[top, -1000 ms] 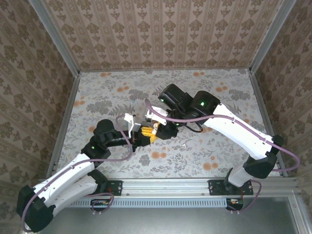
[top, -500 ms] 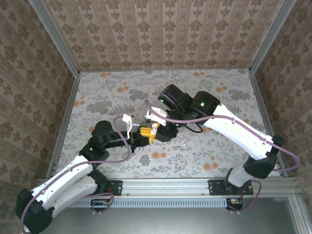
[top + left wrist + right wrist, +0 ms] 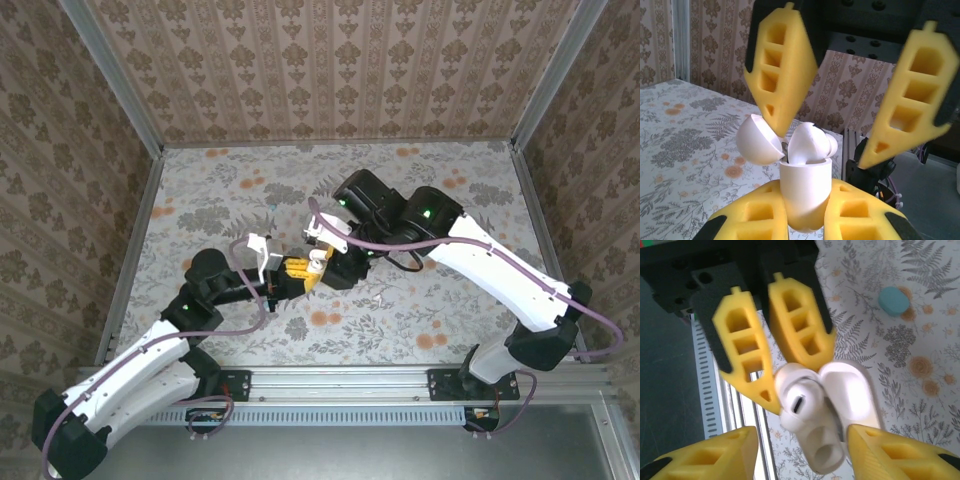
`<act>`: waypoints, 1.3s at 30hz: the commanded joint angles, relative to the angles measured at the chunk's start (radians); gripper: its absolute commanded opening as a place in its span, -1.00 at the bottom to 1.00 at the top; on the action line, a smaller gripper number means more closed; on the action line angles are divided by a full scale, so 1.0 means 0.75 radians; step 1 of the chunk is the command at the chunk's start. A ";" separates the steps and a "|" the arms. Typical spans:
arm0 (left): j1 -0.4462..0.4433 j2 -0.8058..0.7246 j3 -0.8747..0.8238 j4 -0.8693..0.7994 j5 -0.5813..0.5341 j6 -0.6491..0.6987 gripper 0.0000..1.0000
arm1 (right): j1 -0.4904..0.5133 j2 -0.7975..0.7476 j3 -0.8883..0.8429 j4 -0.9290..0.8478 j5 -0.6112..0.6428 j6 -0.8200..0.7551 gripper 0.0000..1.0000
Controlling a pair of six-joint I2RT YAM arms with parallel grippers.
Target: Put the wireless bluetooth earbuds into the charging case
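The left tool [image 3: 805, 207] is shut tight on the white case [image 3: 805, 192]. It holds the case up above the middle of the tabletop [image 3: 420, 320]. The case stands with its mouth up, and its lid [image 3: 756, 140] hangs open to one side. A white bud [image 3: 807, 142] sits in the mouth of the case. It pokes out of the top, so it does not look pushed all the way in.

The right tool [image 3: 802, 445] is right over the case, nose to nose with the left tool. Its fingers are spread apart and hold nothing. The bud lies between them, just under their tips. One tip is very close to the lid, but it is too hard to tell if they touch.

The right arm is the one that can reach the bud. A push would have to go straight down the long way of the case, or the bud may tip out. The hole [image 3: 822, 456] beside the bud looks empty. A teal case [image 3: 892, 300] lies on the tabletop well apart. There is lots of room toward every edge.
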 commanded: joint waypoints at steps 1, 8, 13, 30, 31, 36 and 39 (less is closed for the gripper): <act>-0.017 -0.046 -0.006 0.101 0.003 -0.008 -1.00 | -0.062 -0.070 -0.020 0.048 -0.022 0.104 0.10; -0.017 -0.046 -0.025 0.123 -0.053 -0.034 -1.00 | -0.135 -0.200 -0.107 0.237 -0.097 0.365 0.12; -0.018 -0.046 -0.025 0.123 -0.084 -0.036 -1.00 | -0.116 -0.201 -0.162 0.340 -0.150 0.506 -0.07; -0.017 -0.037 -0.041 0.135 -0.163 -0.052 -1.00 | -0.028 -0.168 -0.177 0.398 -0.143 0.591 -0.59; -0.018 -0.037 -0.041 0.136 -0.163 -0.054 -1.00 | -0.024 -0.167 -0.177 0.393 -0.144 0.589 -0.59; -0.016 -0.038 -0.046 0.142 -0.175 -0.059 -1.00 | -0.012 -0.128 -0.203 0.399 -0.156 0.591 -0.60; -0.016 -0.039 -0.047 0.147 -0.181 -0.062 -1.00 | -0.008 -0.126 -0.216 0.402 -0.157 0.592 -0.61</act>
